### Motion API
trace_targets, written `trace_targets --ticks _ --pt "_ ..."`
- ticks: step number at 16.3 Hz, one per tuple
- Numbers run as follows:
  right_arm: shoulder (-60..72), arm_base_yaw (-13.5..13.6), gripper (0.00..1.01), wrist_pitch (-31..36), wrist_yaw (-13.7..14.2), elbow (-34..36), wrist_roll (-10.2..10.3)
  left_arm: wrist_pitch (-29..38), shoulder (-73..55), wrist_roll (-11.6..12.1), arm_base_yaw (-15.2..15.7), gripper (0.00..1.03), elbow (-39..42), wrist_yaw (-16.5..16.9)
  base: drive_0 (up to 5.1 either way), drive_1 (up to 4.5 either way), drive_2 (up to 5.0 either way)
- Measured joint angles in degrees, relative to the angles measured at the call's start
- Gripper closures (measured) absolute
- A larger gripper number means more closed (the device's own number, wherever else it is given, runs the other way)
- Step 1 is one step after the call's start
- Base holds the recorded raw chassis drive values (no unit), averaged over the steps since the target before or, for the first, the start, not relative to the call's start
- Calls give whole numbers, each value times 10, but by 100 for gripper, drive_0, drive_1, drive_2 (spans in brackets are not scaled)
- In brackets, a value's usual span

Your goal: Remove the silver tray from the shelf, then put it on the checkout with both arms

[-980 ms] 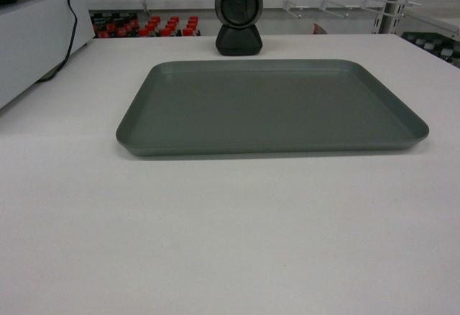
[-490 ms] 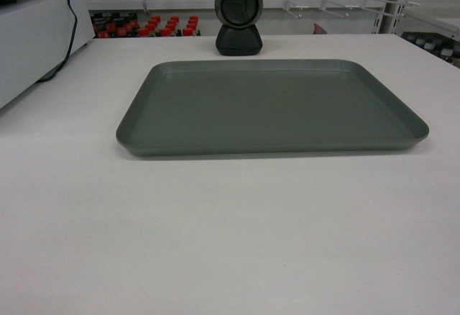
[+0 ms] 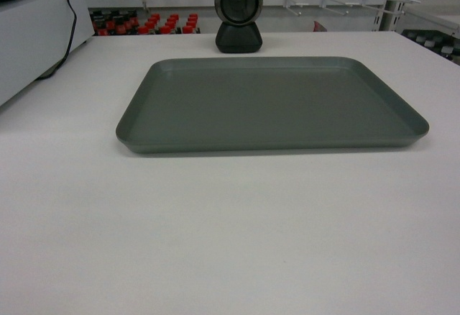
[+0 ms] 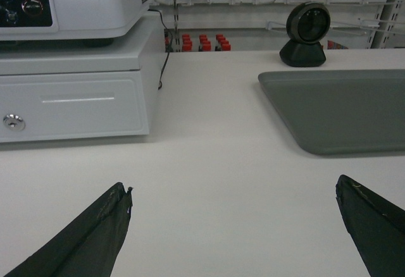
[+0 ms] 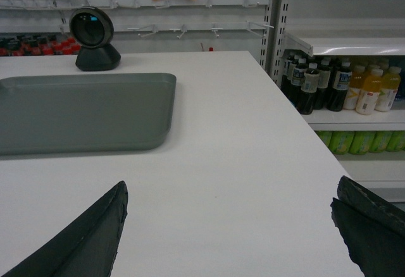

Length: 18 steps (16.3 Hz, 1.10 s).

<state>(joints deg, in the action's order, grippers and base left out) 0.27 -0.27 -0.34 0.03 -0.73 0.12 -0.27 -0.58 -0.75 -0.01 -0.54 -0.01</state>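
The silver tray [image 3: 269, 103] lies flat and empty on the white checkout [image 3: 230, 236], just in front of the black scanner [image 3: 238, 15]. In the left wrist view my left gripper [image 4: 233, 191] stands open over bare counter, with the tray [image 4: 342, 106] ahead to its right. My right gripper [image 5: 231, 188] is also open over bare counter, the tray [image 5: 82, 109] ahead to its left. Neither gripper touches the tray. No arm shows in the head view.
A white cash register [image 4: 69, 55] with a drawer and a black cable sits at the counter's left. The counter's right edge [image 5: 304, 125] drops off beside shelves of bottled drinks [image 5: 342, 87]. Hook racks and red-capped bottles [image 3: 144, 26] stand behind the scanner.
The head view has shifted slightly: the tray and scanner sit a few pixels higher in the picture. The tray itself has not moved on the counter.
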Motion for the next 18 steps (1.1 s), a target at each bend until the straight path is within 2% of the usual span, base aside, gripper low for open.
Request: trace_targets --ticks 16,18 --pt "0 0 3 2 0 0 0 0 0 0 0 5 0 0 1 -416 418" --pt "0 0 3 3 0 0 0 2 0 0 0 5 0 0 0 0 0"
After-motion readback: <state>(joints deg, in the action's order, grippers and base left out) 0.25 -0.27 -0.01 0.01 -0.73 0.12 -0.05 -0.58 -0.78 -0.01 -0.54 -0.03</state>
